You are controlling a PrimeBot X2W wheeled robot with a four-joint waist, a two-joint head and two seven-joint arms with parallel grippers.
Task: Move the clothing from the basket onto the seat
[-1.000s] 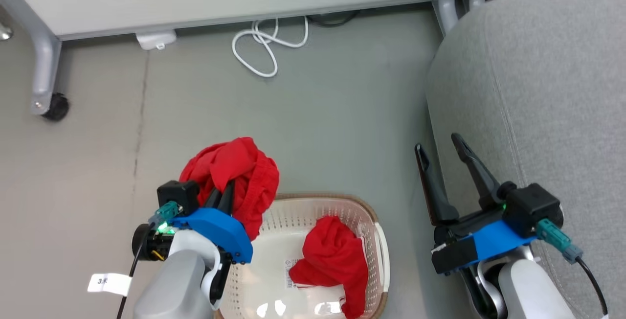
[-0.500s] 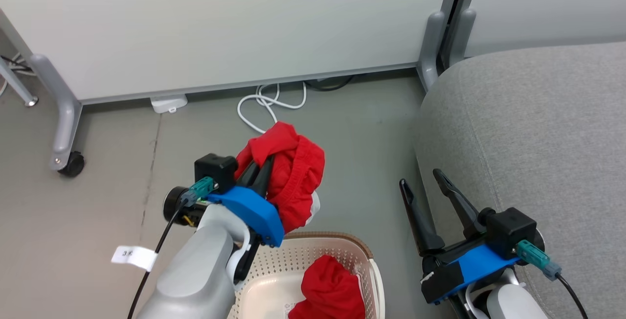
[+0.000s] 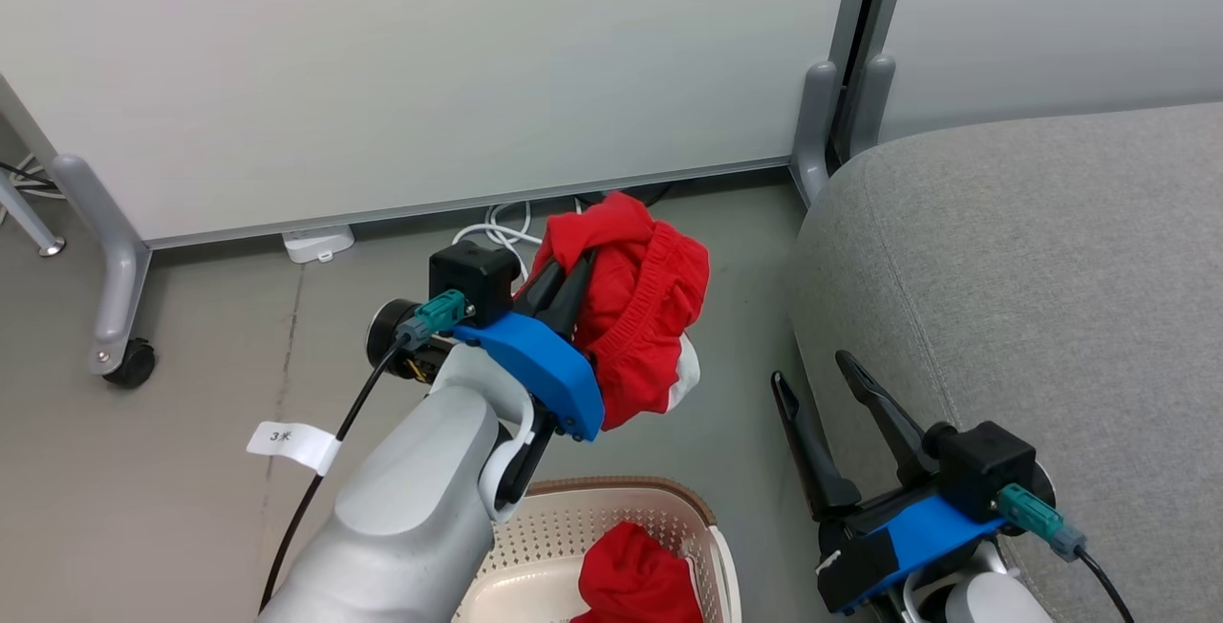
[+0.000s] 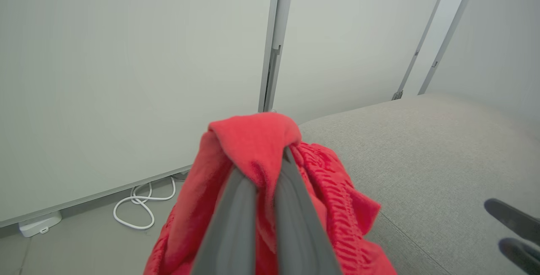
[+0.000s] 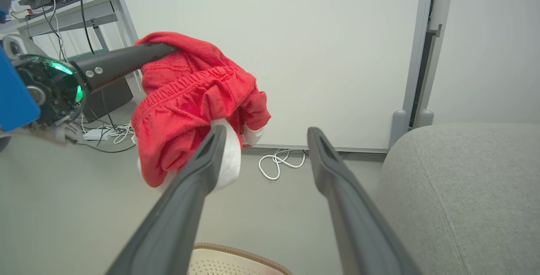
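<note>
Seat (image 3: pixel 1032 250): lying bare at your right.
Basket (image 3: pixel 712 547): sitting on the floor (image 3: pixel 191 413), holding another red garment (image 3: pixel 631 585).
Clothing (image 3: pixel 650 317): hanging bunched over the floor, short of the seat.
Left hand (image 3: pixel 571 269): clamping it; be carrying it high over the floor.
Right hand (image 3: pixel 812 370): waiting with fingers spread, empty.

I counted two red garments: one garment (image 3: pixel 638 312) in my left gripper (image 3: pixel 573 269), the other garment (image 3: pixel 632 585) down in the basket (image 3: pixel 611 488). There was one basket and no more. My grippers made two, the left one and my right gripper (image 3: pixel 812 370). There was one grey seat (image 3: pixel 1032 269). On the floor I counted one coil of white cable (image 5: pixel 280 163), one small white plug box (image 3: pixel 317 243) and one black caster wheel (image 3: pixel 131 362). I saw one paper tag (image 3: pixel 291 440)
</note>
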